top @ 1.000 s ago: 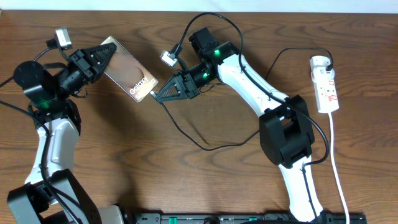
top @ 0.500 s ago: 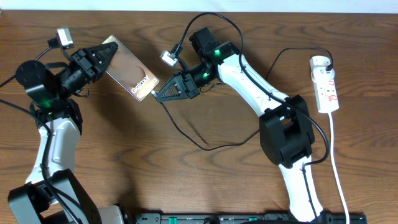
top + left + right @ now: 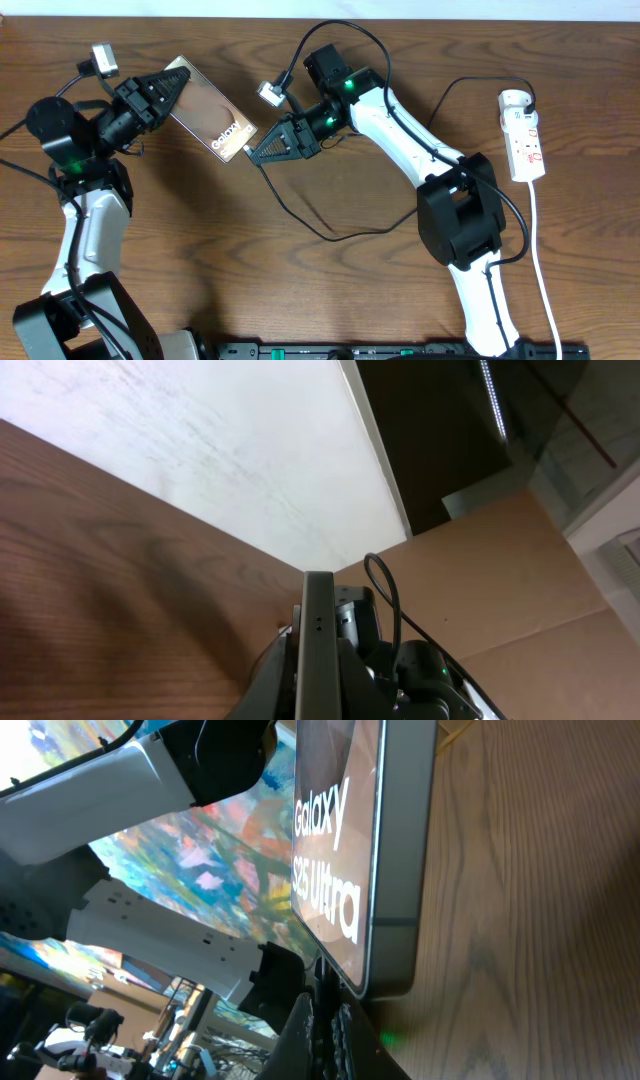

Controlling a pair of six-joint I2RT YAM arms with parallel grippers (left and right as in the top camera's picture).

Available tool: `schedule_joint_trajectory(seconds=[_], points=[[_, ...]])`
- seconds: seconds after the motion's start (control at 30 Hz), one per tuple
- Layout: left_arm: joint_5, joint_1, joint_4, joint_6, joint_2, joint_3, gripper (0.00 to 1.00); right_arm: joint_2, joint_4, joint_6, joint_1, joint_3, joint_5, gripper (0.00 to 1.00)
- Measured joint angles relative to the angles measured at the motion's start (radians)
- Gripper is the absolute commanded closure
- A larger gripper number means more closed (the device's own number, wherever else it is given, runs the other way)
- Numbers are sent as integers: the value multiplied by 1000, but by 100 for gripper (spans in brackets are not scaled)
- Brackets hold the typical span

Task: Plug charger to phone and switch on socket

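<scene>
The left gripper [image 3: 168, 88] is clamped on 1 short end of the phone [image 3: 210, 112], with the glossy face turned up and the "Galaxy" lettering end reaching toward the middle of the table [image 3: 300, 300]; held this way, the free short end, where the port probably sits, is offered to the other arm and braced against a push. Its wrist view shows the phone [image 3: 318, 645] edge-on between the 2 fingers; whether the free end rests on the wood I cannot tell.

The right gripper [image 3: 256, 152] is closed and its tips are just beside that free end; the thin black charger [image 3: 300, 222] trails from under the fingertips, so I judge it is pinching the plug end, though the tip itself is too dark to make out in its wrist view, where the phone [image 3: 400, 850] takes up the upper middle of the frame close ahead. The cable loops slackly across the table to the white adapter [image 3: 515, 100] seated at the top of the socket [image 3: 527, 145], which leaves play for lining up.

The socket lies at the far right, well apart from both grippers; its switch looks like the step left for after the plug is in.
</scene>
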Motion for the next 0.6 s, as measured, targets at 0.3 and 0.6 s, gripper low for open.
schedule_joint_trajectory(seconds=[0.3, 0.6], points=[[-4, -1, 0, 0, 0, 0, 93, 0, 0, 0, 7, 0, 0, 99], [-6, -4, 0, 0, 0, 0, 93, 0, 0, 0, 11, 0, 1, 99]])
